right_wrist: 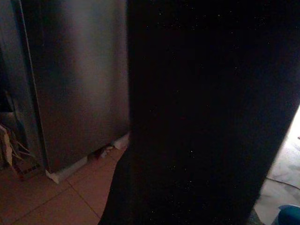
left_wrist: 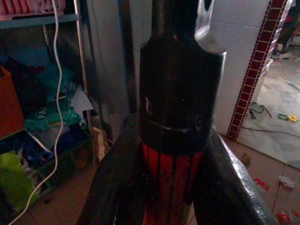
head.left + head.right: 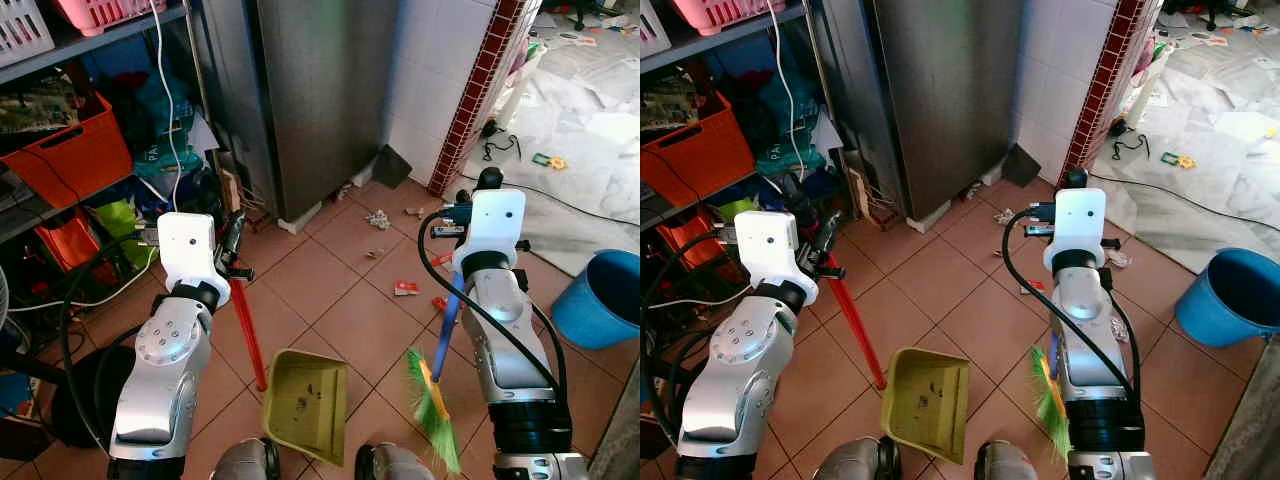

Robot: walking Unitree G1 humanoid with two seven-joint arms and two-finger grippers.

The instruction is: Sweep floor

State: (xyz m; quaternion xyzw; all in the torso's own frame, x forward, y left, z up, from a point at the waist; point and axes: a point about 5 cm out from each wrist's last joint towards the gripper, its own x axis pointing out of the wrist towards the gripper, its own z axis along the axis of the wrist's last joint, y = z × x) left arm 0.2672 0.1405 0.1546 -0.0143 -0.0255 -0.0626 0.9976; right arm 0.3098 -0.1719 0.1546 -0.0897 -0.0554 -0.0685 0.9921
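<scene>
**Dustpan and broom held over a littered tile floor**

The left gripper (image 3: 236, 262) is clamped on the red handle (image 3: 247, 330) of an olive-green plastic dustpan (image 3: 306, 400), whose scoop rests on the terracotta tile floor (image 3: 340, 270) by the robot's feet. The right gripper (image 3: 447, 228) carries a blue-handled broom with green bristles (image 3: 432, 405) (its finger state cannot be told). Scraps of litter (image 3: 378, 219) lie near the steel cabinet (image 3: 320, 90); a blue bucket (image 3: 600, 300) stands at right.

Dustpan (image 3: 308, 402) on the floor (image 3: 340, 300) between the arms, broom (image 3: 437, 385) to its right, scraps (image 3: 405, 288) ahead of both, fridge (image 3: 320, 90) behind the scraps, shelves (image 3: 70, 120) on the left, bucket (image 3: 598, 300) far right.
</scene>
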